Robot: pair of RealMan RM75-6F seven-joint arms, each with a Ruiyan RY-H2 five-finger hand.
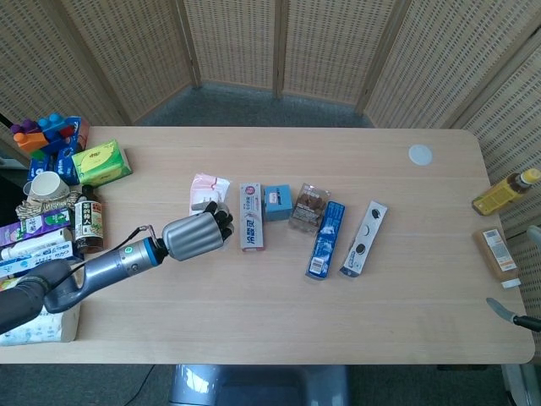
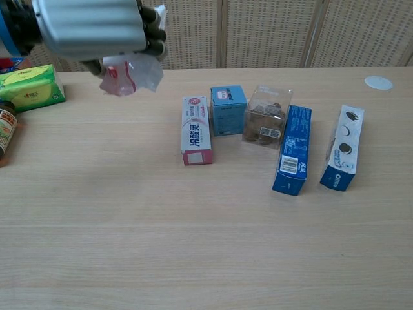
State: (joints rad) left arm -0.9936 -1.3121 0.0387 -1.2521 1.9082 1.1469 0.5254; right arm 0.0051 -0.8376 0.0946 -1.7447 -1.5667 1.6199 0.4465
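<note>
While a pink packet [image 2: 131,72] is gripped in the closed fingers of the left hand [image 1: 196,236], raised above the table [image 1: 254,313], toothpaste box [image 1: 250,216] just beside, blue carton [image 1: 276,202] beyond it.

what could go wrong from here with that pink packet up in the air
The left hand holds the pink packet by its upper part, with most of it hanging loose below the fingers, so it might slip out and drop onto the table. In the head view the hand sits close beside the toothpaste box, at the left end of the row of boxes, so a sideways swing could knock that box out of line.
</note>
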